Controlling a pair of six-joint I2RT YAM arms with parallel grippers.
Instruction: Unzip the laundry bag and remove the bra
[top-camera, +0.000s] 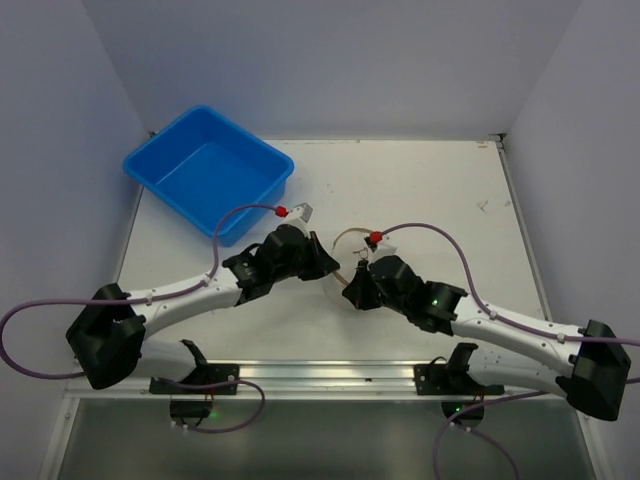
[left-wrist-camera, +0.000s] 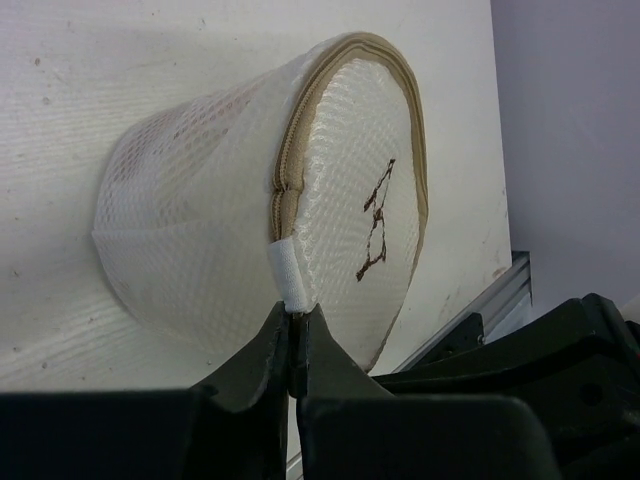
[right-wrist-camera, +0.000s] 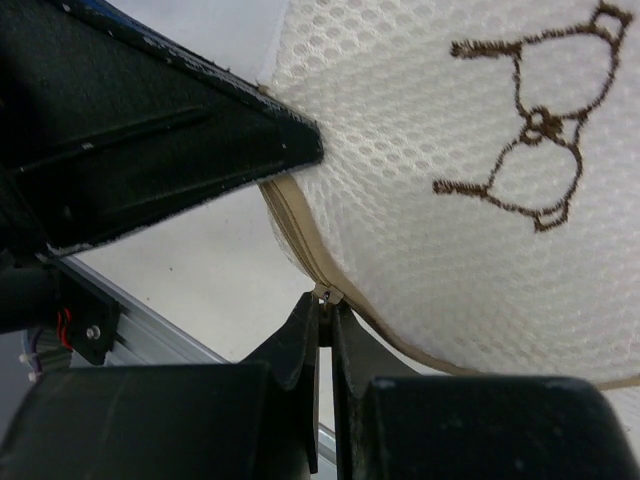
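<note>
The laundry bag (left-wrist-camera: 210, 220) is a small cream-white mesh drum with a tan zipper round its rim and a dark bra-outline mark on its flat face. In the top view it lies at mid-table (top-camera: 347, 252), mostly hidden between both grippers. My left gripper (left-wrist-camera: 296, 312) is shut on the bag's white fabric tab (left-wrist-camera: 288, 275) at the zipper's end. My right gripper (right-wrist-camera: 327, 302) is shut on the zipper pull (right-wrist-camera: 326, 294) on the tan zipper (right-wrist-camera: 295, 225) at the bag's rim. The bag face (right-wrist-camera: 480, 180) fills the right wrist view. The bra is hidden inside.
A blue tub (top-camera: 208, 170) stands at the back left of the white table (top-camera: 430, 190). Purple cables loop over both arms. A metal rail (top-camera: 330, 375) runs along the near edge. Walls enclose the table on three sides.
</note>
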